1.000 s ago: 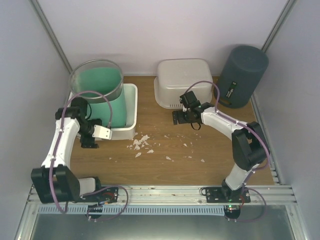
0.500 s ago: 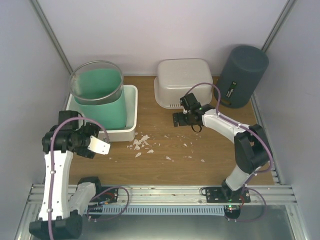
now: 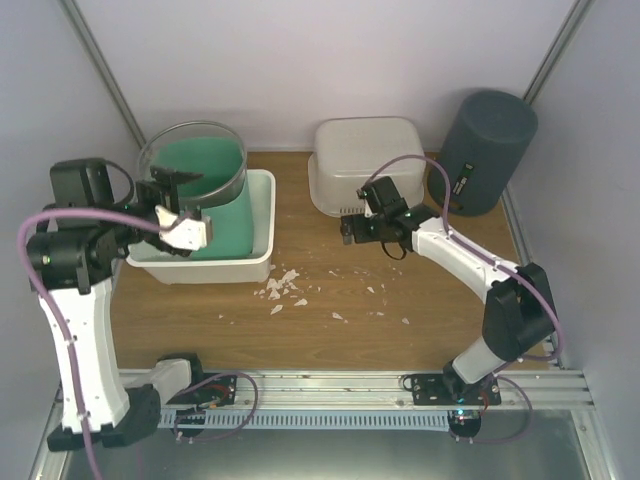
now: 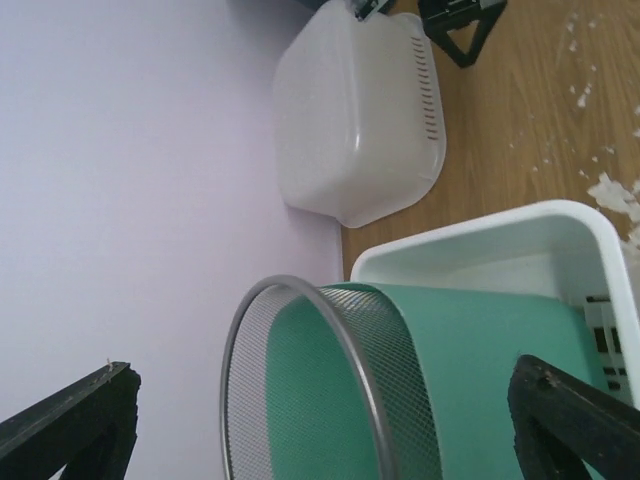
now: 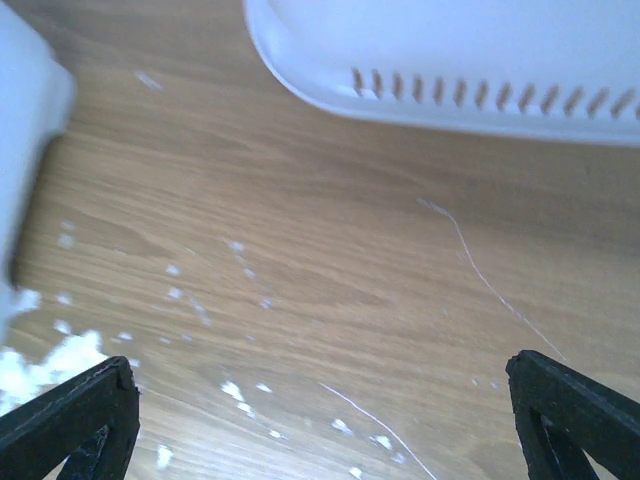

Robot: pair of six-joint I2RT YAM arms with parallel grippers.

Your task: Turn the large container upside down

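Large container (image 3: 365,160), the green mesh bin in the white tub at left, still stands mouth up, so I think the flip is yet to be done and the left arm is going up to grip its rim. Right pincer (image 3: 347,230) hangs just beside the upturned white tub at the back, jaws wide apart, holding nothing. Left pincer (image 3: 172,205) is wide apart too, up by the green bin (image 3: 228,205), gripping nothing.

Dark grey cylinder (image 3: 487,150) at back right, white crumbs (image 3: 283,286) on wooden table (image 3: 330,345), green mesh bin (image 3: 226,208) standing in white tub (image 3: 215,268)
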